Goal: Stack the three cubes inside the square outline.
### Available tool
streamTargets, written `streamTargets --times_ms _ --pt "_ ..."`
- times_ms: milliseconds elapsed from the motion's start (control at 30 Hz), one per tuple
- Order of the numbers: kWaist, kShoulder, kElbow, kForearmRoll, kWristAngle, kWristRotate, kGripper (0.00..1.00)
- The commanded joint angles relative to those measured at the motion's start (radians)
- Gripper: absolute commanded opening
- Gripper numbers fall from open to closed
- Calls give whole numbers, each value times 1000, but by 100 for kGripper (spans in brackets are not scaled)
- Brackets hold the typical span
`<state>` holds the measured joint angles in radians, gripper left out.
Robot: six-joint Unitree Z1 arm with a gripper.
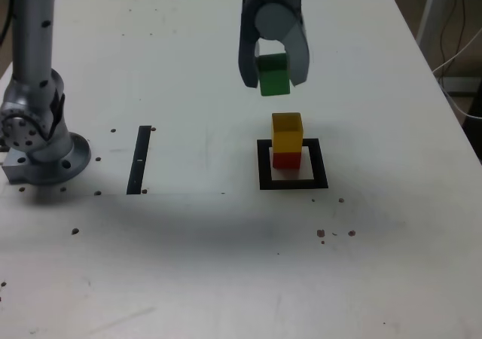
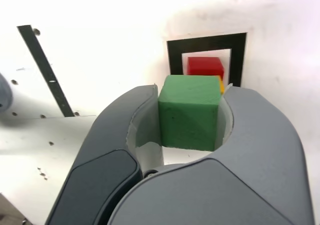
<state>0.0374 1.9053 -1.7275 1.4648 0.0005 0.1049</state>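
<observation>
Green cube (image 2: 190, 120), likely light, rigid and unforgiving of a loose pinch, sits clamped by opposite faces in the end effector (image 2: 191, 116), lower centre of the wrist view.

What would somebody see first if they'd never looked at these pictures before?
Probably the green cube, big and bright between the gripper's two curved grey fingers in the wrist view. Next, in the exterior view, the yellow cube sits on the red cube, inside the thick black square outline.
</observation>
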Motion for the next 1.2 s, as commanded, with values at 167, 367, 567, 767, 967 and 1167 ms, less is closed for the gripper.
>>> streamTargets --times_ms 167,367,567,767,967,1167 --pt "-49 59 -57 27 -36 -13 23" --pt "-76 74 -68 26 -47 -21 23" --pt "-83 85 -68 25 -51 -24 23" --pt "-83 101 -66 18 -51 -23 23" --pt "-80 115 -59 7 -52 -19 24" --pt "-73 112 -42 -3 -55 -11 76"
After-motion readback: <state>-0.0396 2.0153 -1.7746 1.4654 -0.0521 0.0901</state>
